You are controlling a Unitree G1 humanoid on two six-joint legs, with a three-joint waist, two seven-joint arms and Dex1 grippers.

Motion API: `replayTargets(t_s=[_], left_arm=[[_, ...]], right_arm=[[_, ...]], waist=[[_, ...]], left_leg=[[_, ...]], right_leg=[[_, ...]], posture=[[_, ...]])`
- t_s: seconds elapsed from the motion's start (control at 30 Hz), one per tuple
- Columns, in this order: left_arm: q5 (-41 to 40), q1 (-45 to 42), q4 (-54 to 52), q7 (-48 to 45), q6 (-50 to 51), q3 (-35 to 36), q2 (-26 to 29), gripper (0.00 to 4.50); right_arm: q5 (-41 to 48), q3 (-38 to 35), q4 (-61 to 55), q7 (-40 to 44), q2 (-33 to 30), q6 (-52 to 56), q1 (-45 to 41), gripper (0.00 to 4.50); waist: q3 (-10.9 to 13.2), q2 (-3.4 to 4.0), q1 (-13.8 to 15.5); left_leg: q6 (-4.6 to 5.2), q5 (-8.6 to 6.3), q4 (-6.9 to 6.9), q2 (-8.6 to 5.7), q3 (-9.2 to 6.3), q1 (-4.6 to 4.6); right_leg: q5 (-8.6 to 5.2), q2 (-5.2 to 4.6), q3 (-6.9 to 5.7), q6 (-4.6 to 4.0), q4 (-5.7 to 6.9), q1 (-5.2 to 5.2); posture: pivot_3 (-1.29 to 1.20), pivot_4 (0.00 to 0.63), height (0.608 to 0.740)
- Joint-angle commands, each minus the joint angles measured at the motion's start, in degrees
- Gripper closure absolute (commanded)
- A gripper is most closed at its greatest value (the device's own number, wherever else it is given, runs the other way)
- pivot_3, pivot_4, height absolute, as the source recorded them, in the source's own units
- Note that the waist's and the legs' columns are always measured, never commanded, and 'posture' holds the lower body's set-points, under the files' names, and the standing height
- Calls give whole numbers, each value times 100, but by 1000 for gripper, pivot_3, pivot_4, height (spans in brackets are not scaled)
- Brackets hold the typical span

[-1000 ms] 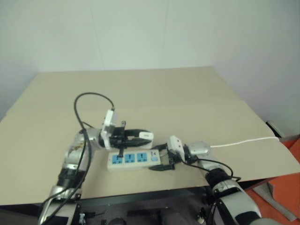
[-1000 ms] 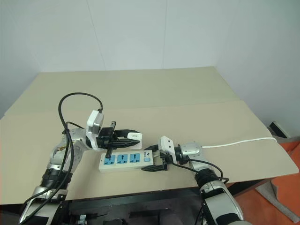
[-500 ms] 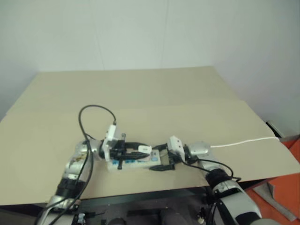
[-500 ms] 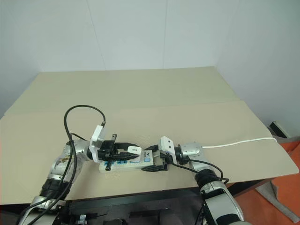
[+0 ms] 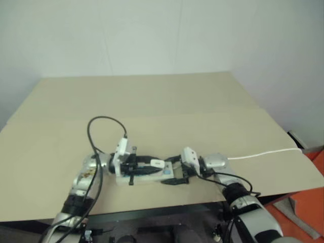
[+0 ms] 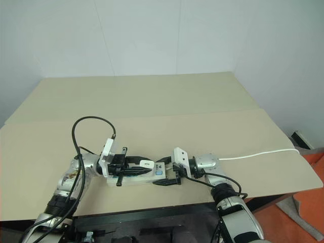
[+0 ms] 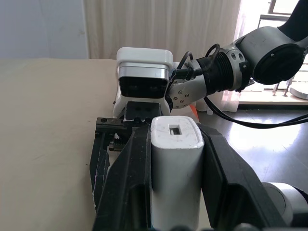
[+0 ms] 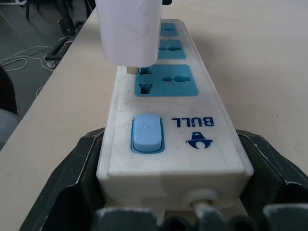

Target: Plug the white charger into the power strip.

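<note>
The power strip (image 6: 132, 176) was laid lengthwise on the desk (image 6: 152, 101) near its front edge. Its right end was flanked by the right gripper (image 6: 164, 173), and its cord (image 6: 258, 153) ran off rightward. The white charger (image 8: 129, 30) was held just above the socket nearest the switch (image 8: 147, 132) by the left gripper (image 6: 147, 166).

Lab-like test room: bare tan table (image 6: 152, 96), plain white walls (image 6: 152, 35), curtained window (image 7: 159, 24)

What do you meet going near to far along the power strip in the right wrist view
Right gripper's black fingers clamping the end of the long white power strip → pale blue switch → nearest blue socket face → small white rounded charger, its prongs just above that socket → two farther blue socket faces.
</note>
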Motion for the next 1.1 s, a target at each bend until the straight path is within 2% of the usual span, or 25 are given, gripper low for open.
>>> replayTargets(t_s=[0.03,0.7,1.1], left_arm=[[17,15,-12,24,-160,3,-9,3484],[132,-83,381,224,-337,23,-40,3484],[285,151,585,81,-516,37,284,3484]], right_arm=[[-265,288,240,-38,67,173,248,1081],[-253,286,205,-52,50,203,265,1081],[-242,298,170,-42,23,224,285,1081]], waist=[[0,0,1],[-6,-6,5],[-10,-13,-12]], left_leg=[[0,0,0,0,0,0],[0,0,-4,0,0,3],[0,0,-24,2,0,11]], right_leg=[[0,0,0,0,0,0],[-1,0,0,-1,0,0],[-5,1,1,-8,-2,-2]], posture=[[0,150,740],[0,150,740],[0,150,740]])
